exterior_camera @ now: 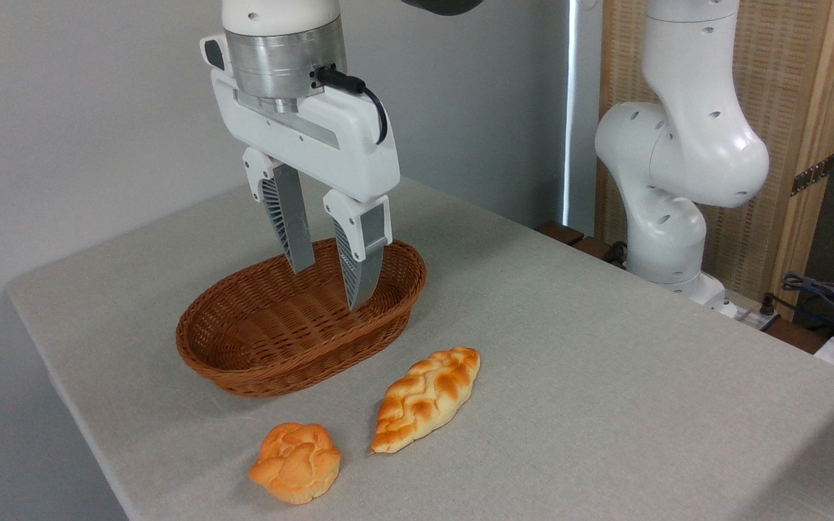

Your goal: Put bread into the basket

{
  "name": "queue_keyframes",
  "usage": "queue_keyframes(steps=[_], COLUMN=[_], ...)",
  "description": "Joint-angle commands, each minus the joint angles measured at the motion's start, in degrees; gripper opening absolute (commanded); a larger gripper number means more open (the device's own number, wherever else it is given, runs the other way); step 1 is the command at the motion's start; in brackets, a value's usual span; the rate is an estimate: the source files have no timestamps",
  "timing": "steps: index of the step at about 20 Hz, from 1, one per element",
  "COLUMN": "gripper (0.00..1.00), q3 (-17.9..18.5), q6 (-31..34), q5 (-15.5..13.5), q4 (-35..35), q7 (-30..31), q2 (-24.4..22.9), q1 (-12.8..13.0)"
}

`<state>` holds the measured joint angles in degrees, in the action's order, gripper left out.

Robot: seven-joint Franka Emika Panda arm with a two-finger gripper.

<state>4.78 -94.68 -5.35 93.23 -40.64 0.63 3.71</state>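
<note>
Nearest the camera, a small round knotted bun is seen on the grey table, close to the front edge. Just to its right and slightly farther back, the bread is found lying flat on the table, its long axis running diagonally from lower left to upper right, apart from the bun. Behind both, toward the left, the basket is set upright on the table; no contents are seen in it, and the bread lies just outside its near rim, not touching. The gripper is held over the basket, fingers pointed downward and spread apart, with nothing between them; the right fingertip is seen against the basket's inside, close to its near rim. At the far right, the arm's white base is mounted at the table's back edge.
</note>
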Motion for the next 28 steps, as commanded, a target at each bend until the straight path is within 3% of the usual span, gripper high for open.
queue_keyframes(steps=[1, 18, 28], gripper=[1.00, 1.00, 1.00], q3=[-0.03, -0.56, -0.56], q6=[-0.24, -0.59, -16.84], q5=[-0.63, -0.45, -0.45], q4=[0.20, 0.90, 21.88], q7=[-0.49, -0.84, -1.28], q2=[-0.37, -0.98, -11.43], q1=[0.24, 0.15, 0.42])
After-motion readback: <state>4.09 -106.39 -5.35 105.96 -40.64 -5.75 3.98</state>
